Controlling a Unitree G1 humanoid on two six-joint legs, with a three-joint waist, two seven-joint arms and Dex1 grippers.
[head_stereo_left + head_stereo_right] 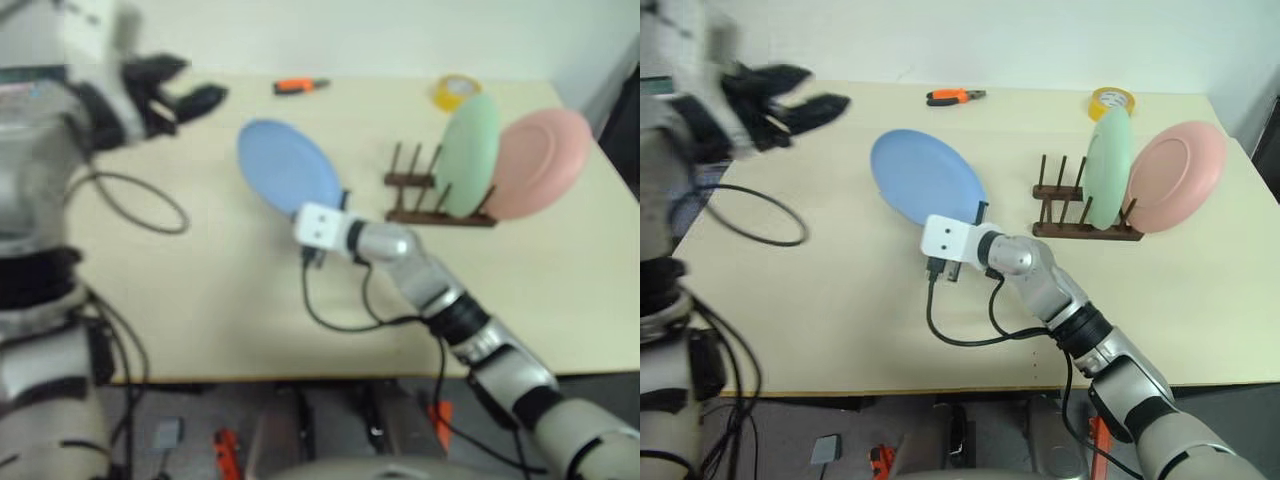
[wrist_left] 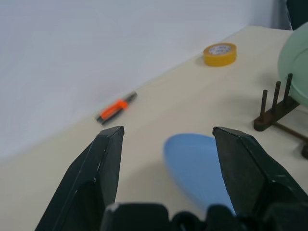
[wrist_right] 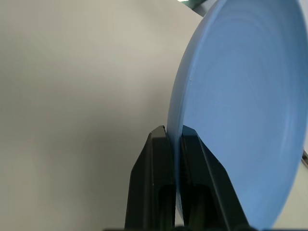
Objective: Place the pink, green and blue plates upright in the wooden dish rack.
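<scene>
Right gripper (image 3: 174, 137) pinches the rim of the blue plate (image 1: 925, 178), holding it on edge above the table (image 1: 840, 290), with the wooden dish rack (image 1: 1080, 225) to the right of the plate. Green plate (image 1: 1108, 170) and pink plate (image 1: 1175, 175) already stand in the rack. Left gripper (image 2: 166, 137), empty and spread wide, hangs well away. Only the blue plate is left to slot in.
</scene>
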